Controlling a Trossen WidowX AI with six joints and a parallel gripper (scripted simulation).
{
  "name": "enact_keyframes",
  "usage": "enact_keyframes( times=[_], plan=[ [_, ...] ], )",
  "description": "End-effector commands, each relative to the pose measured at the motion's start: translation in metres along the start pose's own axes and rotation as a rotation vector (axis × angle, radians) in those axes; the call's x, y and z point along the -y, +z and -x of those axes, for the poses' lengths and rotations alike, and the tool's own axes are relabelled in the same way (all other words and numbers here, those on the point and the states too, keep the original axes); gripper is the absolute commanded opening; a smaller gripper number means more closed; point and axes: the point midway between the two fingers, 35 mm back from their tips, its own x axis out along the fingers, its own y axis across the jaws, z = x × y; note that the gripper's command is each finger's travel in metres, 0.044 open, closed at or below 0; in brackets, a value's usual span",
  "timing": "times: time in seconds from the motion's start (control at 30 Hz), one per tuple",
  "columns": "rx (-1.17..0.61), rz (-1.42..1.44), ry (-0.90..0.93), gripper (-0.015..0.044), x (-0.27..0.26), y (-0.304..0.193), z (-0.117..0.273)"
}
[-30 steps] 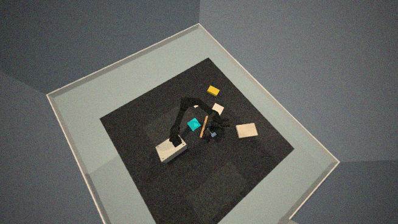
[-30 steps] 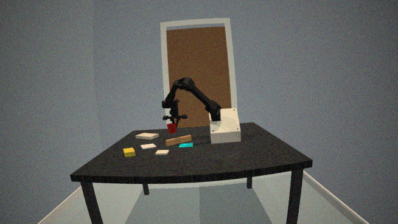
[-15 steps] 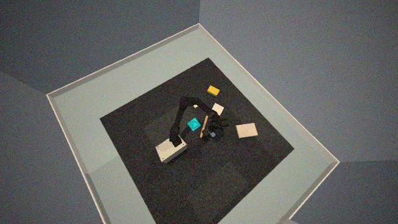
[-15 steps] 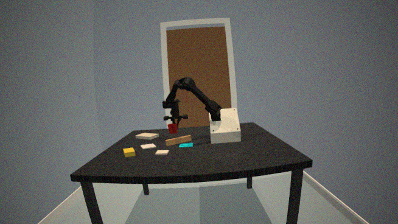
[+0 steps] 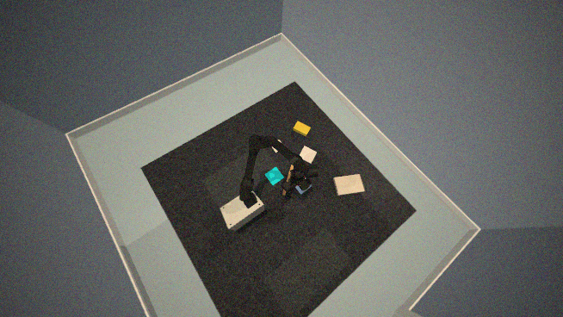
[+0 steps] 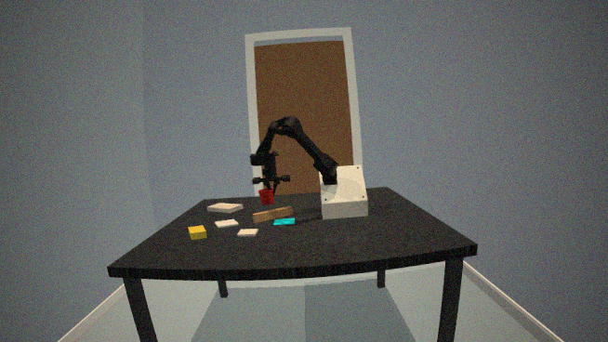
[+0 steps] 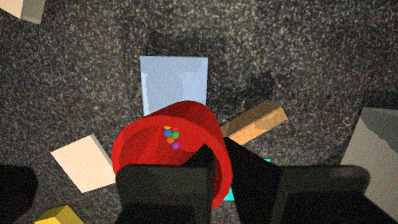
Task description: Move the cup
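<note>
The red cup (image 6: 266, 197) (image 7: 145, 131) hangs in the air, roughly upright, with several small coloured marbles (image 7: 170, 140) inside it. My gripper (image 6: 271, 188) (image 7: 218, 142) is shut on the cup's wall, one finger inside and one outside. The blue pad (image 5: 303, 190) (image 7: 175, 80) lies on the table below the cup, partly covered by it in the wrist view. The cyan pad (image 5: 274, 176) (image 6: 284, 221) lies nearer the robot's base, mostly hidden behind the cup and fingers in the wrist view. The cup is hidden under the arm in the top view.
A wooden bar (image 5: 289, 176) (image 6: 272, 215) (image 7: 255, 125) stands between the two pads. Two pale tiles lie nearby, one (image 5: 307, 154) (image 6: 226, 223) (image 7: 85, 162) beside the other (image 6: 247, 232). A yellow block (image 5: 301, 128) (image 6: 197, 232) and a larger pale slab (image 5: 349, 184) (image 6: 225, 207) lie farther out.
</note>
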Motion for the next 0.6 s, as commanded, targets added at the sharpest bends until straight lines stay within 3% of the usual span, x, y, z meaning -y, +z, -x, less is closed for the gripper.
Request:
enact_keyframes(
  times=[0.0,0.57],
  plan=[
    [-0.001,0.004,0.005,0.0000,0.003,-0.008,0.001],
    [-0.002,0.004,0.003,0.0000,0.020,-0.034,0.001]
  ],
)
